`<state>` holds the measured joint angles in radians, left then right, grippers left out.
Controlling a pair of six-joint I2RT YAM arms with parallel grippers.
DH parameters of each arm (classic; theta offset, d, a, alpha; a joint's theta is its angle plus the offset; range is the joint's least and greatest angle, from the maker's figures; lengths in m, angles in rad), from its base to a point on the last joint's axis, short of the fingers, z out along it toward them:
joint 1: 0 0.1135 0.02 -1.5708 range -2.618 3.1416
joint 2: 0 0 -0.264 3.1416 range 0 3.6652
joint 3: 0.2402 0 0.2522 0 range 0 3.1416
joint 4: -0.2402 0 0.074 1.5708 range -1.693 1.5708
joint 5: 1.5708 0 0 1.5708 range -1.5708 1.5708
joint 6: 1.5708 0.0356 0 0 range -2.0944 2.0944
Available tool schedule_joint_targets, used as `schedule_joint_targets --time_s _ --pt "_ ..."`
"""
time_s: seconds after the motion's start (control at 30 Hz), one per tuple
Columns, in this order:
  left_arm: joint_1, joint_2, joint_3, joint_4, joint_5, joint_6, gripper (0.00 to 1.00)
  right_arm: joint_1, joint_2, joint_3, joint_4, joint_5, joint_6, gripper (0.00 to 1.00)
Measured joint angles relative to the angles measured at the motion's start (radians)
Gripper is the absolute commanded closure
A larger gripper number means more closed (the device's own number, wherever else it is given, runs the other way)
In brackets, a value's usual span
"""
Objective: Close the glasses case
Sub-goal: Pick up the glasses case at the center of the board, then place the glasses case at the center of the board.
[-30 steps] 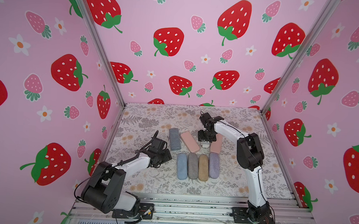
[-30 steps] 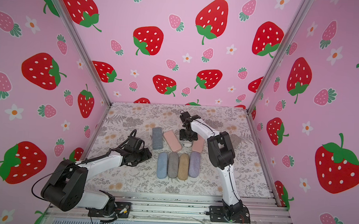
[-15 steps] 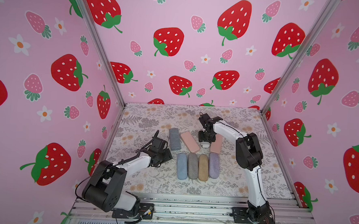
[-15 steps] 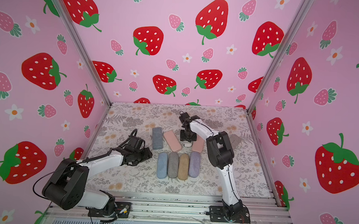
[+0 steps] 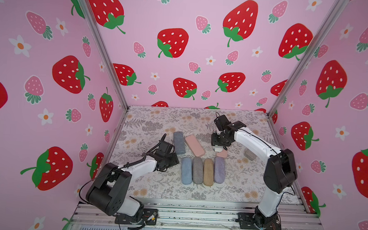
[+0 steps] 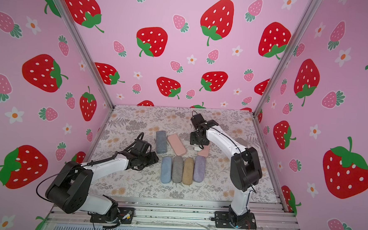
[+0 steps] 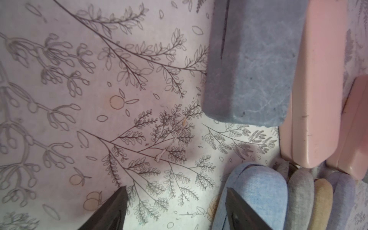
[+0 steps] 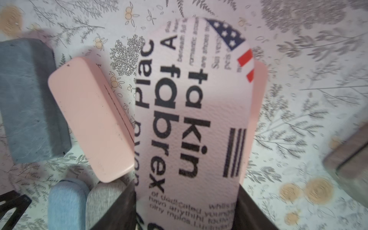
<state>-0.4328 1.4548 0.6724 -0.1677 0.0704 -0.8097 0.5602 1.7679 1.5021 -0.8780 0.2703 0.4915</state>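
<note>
1. Pink glasses case (image 5: 222, 154) sits shut on the floral-cloth table (image 5: 152, 126), right of centre, just behind the lilac case (image 5: 219, 169)
2. A separate printed case (image 8: 191, 111) (white, black text, flag corner) is held up above it, facing the rt wrist cam; the pink case's edge shows just beside it there
3. Right end effector (image 5: 218, 146) hangs over the pink case, pointing down. Jaws are part-way closed, the printed case fills the gap & both fingers (image 8: 121, 207) sit against its side edges, so it grips that case
4. Left end effector (image 7: 177, 207) is wide open w/ nothing in it, low over bare cloth. One finger overlaps the light-blue case (image 7: 256, 191) in the lft wrist view; can't tell if they touch
5. Front row, side by side & touching, all shut: light-blue, grey case (image 5: 197, 170), tan case (image 5: 208, 172), lilac
6. Behind the row: slate-blue case (image 5: 179, 143) & closed pink case (image 5: 194, 145), both angled, just beside each other
7. Grey-brown case (image 5: 248, 155) lies apart, partly hidden by the rt arm, nearer the rt wall
</note>
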Motion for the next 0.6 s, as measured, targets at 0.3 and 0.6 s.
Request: schedule_joint_targets --time_s 0.3,0.6 --pt "-0.029 0.006 0.001 0.013 -0.003 -0.003 0.22 0.000 -0.251 -0.339 -0.049 0.060 0.090 0.55" --pt "-0.071 0.012 0.007 0.011 -0.018 -0.011 0.23 0.000 -0.298 -0.514 -0.074 0.100 0.161 0.55"
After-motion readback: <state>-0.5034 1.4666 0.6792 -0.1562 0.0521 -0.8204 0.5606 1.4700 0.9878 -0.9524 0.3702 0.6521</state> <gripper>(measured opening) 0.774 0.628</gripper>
